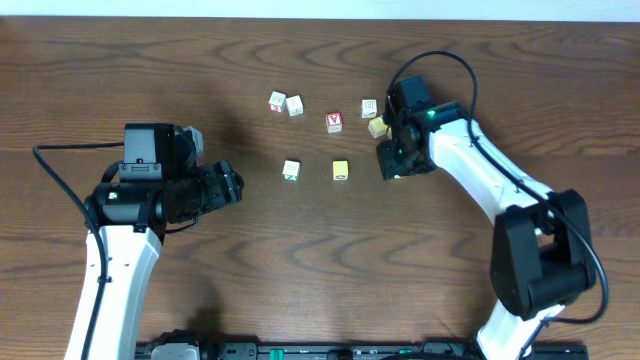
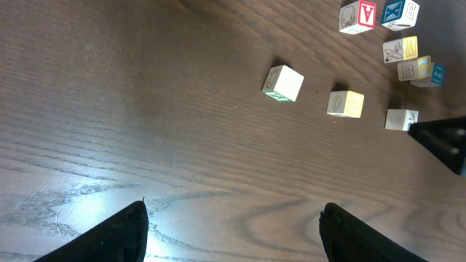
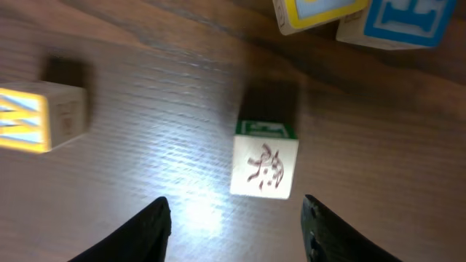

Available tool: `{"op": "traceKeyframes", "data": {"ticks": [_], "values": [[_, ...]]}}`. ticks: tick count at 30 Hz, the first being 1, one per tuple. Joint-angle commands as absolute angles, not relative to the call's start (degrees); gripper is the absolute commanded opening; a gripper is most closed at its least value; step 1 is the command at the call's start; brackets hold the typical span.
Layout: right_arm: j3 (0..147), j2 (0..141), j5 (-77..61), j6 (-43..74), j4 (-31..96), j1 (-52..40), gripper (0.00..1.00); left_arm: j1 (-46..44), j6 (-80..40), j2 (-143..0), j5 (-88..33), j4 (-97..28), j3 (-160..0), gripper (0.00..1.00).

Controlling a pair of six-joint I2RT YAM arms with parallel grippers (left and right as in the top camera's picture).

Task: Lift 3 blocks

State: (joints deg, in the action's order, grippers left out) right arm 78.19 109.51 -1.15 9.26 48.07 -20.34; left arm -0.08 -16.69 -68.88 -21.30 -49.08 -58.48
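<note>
Overhead: white block (image 1: 291, 170) and yellow block (image 1: 341, 170) sit side by side but apart, mid-table (image 1: 300, 280), both untouched. Left gripper (image 1: 232, 186) hangs left of the white one, well clear. Right gripper (image 1: 394, 166) is down just right of the yellow block; the wrist masks whatever is under it from up here. Red block (image 1: 334, 122) and the cluster around it lie further back, not ours. Left wrist: fingers (image 2: 109, 234) wide apart, nothing between them but bare wood. White, yellow, then cream block (image 2: 401, 119) run in a row off to the right, with the right arm's dark tip just beside the cream one. Right wrist: cream block (image 3: 264, 166) is flat on the table, centred between the fingers (image 3: 138, 233). Jaws are apart with a gap showing each side, so no contact. A blue block (image 3: 397, 22) sits at the top edge, clear of the grasp. The fingertips run out of frame, so depth is hard to read; probably not low enough yet. Step: lining up the grasp on block one of three, none lifted. Next: lower, pinch squarely on the two side faces, confirm the hold, lift straight up, stay clear of the neighbours behind. After that, white and yellow, which look to be within the left arm's reach.
</note>
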Motion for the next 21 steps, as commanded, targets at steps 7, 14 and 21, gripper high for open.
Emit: {"op": "traceKeyframes", "data": {"ticks": [7,14,21], "values": [[78.52,112.05,1.23,5.45,45.54,-19.9,0.68,-0.19,-16.78,-69.01,-21.85,-49.23,-59.46,0.76],[78.46,115.79,1.26,5.5,43.24,-19.68,0.64,-0.19,-16.78,-69.01,-21.85,-49.23,-59.46,0.76],[78.46,117.34,1.23,5.74,42.85,-19.35,0.52,-0.19,-16.78,-69.01,-21.85,-49.23,-59.46,0.76]]}}
